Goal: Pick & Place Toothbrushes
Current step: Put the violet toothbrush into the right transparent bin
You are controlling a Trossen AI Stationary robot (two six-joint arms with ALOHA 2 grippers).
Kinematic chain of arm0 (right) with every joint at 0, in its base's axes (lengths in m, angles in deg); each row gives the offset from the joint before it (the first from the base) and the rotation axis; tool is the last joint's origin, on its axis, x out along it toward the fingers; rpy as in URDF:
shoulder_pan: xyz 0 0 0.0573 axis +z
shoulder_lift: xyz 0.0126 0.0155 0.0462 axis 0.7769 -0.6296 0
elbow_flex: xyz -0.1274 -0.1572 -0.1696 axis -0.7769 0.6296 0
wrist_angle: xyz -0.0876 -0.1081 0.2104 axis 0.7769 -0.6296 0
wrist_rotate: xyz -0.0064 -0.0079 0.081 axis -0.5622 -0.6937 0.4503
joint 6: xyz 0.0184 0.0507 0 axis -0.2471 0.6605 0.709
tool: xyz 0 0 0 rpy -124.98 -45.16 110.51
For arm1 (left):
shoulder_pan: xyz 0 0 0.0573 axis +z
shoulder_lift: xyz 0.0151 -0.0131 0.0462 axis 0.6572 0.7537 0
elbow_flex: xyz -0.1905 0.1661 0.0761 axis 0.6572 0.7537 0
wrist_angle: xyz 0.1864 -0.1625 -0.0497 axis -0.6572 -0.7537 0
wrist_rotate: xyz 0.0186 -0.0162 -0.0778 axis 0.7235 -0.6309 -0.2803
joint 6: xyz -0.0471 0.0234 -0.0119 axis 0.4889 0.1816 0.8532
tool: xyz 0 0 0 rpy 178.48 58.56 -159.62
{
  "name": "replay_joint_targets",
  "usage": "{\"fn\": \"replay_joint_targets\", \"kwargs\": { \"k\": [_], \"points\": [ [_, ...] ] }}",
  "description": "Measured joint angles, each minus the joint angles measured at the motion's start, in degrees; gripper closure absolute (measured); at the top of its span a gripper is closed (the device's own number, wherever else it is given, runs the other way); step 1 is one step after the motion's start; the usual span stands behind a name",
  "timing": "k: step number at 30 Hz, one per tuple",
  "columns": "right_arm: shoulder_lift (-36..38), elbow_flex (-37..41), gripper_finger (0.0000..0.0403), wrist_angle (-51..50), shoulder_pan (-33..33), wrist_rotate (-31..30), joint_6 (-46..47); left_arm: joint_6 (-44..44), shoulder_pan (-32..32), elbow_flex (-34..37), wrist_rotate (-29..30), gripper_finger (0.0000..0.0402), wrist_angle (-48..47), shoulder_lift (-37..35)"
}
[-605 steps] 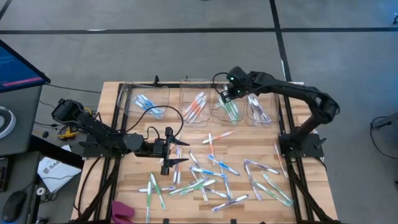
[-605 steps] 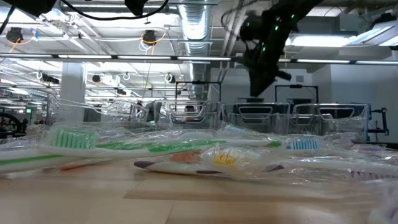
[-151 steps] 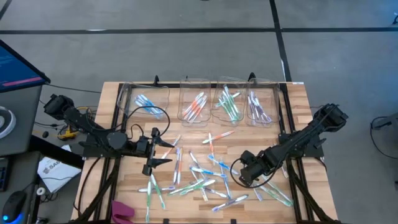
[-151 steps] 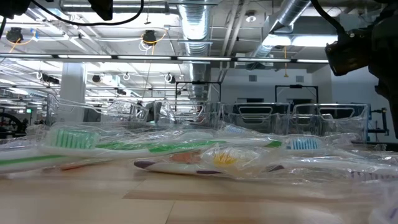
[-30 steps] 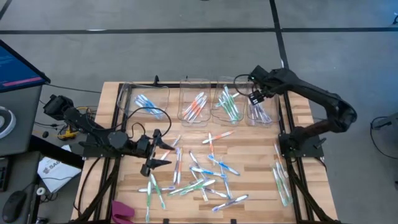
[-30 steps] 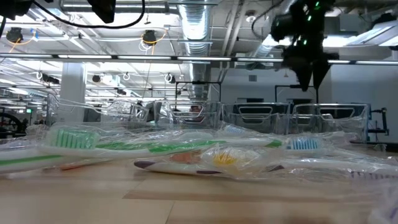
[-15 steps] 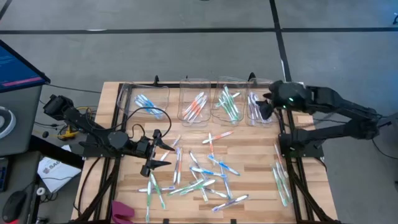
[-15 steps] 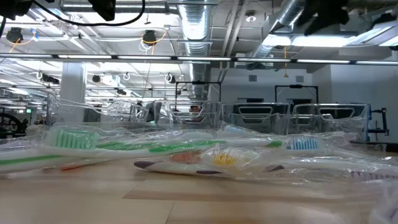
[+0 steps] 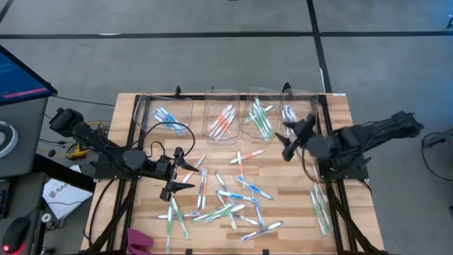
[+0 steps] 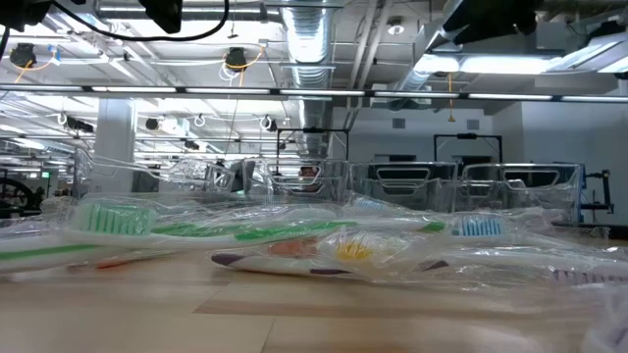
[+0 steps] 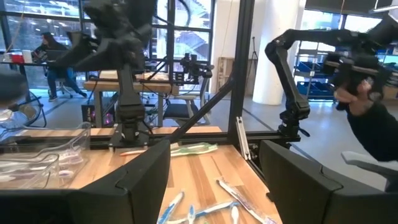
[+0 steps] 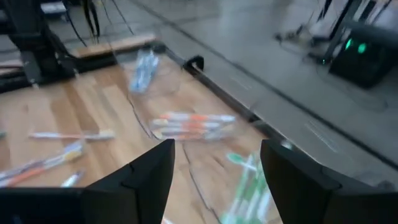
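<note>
wide slatted wooden desk under both dark arms, seen from above. along its far edge, a row of four clear plastic bins, each already holding a few sorted brushes: blue, orange-red, green, purple. spread over the middle and near part of the desk, the slim whitish plastic toothbrushes with coloured accents, lying loose and crossed at all angles, none in either tool's grasp.

right tool hanging just beside the nearest bin in that row, the one with the purple brushes, fingers spread and empty. from this tool, the main scatter down toward the near edge and off toward the left arm. closest single brush: an orange-accented toothbrush just beside the tool on the left arm's side, long axis roughly along the row of bins, pointing nearly at the tool. a pair of green-accented toothbrushes also below this tool along the desk's right edge, long axes running near to far.

left tool high over the desk at the scatter's other flank, fingers wide apart and empty too, as its wrist view confirms. several blue-accented brushes just beside it, toward the right arm, lying mostly near to far.

judged from this layout: left tool nearer the thick of the pile, right tool nearer the orange brush and the bins. any grasp likely needing fingers turned across a handle's long axis, not along it.
</note>
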Motion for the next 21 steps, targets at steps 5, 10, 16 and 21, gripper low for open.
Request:
{"fn": "replay_joint_targets", "kwargs": {
  "k": [5,10,16,21],
  "points": [
    [-6.2,5.9,0.0175,12.9,11.1,-10.9,-0.1,0.4,0.0,0.0,0.6,0.0161,0.0,0.0],
    [-16.0,8.6,0.0177,21.6,17.9,-16.7,1.1,0.4,0.0,0.0,0.7,0.0161,0.0,0.0],
    [-30.1,8.7,0.0177,22.2,22.2,-16.7,7.0,0.4,0.0,0.0,0.7,0.0161,0.0,0.0],
    [-34.3,8.7,0.0177,24.8,21.8,-17.2,6.5,0.4,0.0,0.0,0.7,0.0161,0.7,0.0]
  ]
}}
